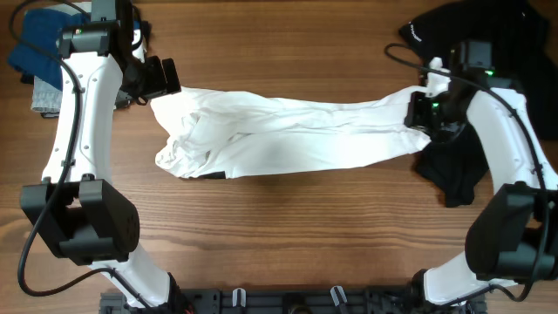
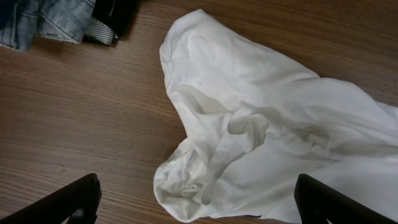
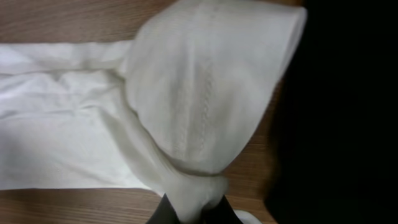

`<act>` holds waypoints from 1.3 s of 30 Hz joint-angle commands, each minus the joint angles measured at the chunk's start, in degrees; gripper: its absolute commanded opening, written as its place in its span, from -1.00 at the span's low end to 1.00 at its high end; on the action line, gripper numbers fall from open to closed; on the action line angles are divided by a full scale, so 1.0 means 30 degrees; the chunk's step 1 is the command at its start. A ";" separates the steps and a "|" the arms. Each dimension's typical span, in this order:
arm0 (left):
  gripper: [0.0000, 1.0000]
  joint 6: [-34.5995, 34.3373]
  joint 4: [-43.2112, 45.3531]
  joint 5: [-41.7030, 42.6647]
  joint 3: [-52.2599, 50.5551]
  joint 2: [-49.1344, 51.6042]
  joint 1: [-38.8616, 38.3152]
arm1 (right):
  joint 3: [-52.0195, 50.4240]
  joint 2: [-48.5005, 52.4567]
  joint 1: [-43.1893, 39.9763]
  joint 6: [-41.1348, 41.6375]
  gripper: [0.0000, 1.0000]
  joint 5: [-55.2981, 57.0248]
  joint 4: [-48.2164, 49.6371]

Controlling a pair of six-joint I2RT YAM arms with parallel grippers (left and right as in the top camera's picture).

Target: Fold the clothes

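Observation:
A white garment (image 1: 288, 131) lies stretched across the middle of the wooden table, bunched at its left end. My right gripper (image 1: 425, 109) is shut on the garment's right end; in the right wrist view the white cloth (image 3: 199, 112) is pinched between the fingers (image 3: 196, 208). My left gripper (image 1: 161, 78) is open and empty, just above the garment's left end. In the left wrist view the crumpled white cloth (image 2: 249, 137) lies between and ahead of the spread fingers (image 2: 199, 202).
A black garment (image 1: 475, 105) lies under and around my right arm at the right edge. Blue and denim clothes (image 1: 39, 52) are piled at the back left; they show in the left wrist view (image 2: 56, 22).

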 commanded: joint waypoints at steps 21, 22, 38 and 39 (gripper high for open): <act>0.99 -0.0036 0.0386 -0.0124 -0.0007 0.0255 0.0073 | 0.0226 0.3024 1.2065 0.6258 -0.91 -0.1552 0.9355; 1.00 -0.0036 0.0430 -0.0117 -0.0007 0.0255 0.0073 | 0.0226 0.3024 1.2138 0.6251 -0.91 -0.1552 0.9406; 0.99 -0.0051 0.0568 0.0087 -0.0007 0.0255 0.0073 | 0.3912 0.3264 1.2633 0.1625 0.99 -0.3089 0.5909; 0.99 -0.0044 0.0554 0.0240 -0.0007 0.0255 0.0073 | 0.4218 0.3264 1.2611 0.1749 0.99 -0.2259 0.5581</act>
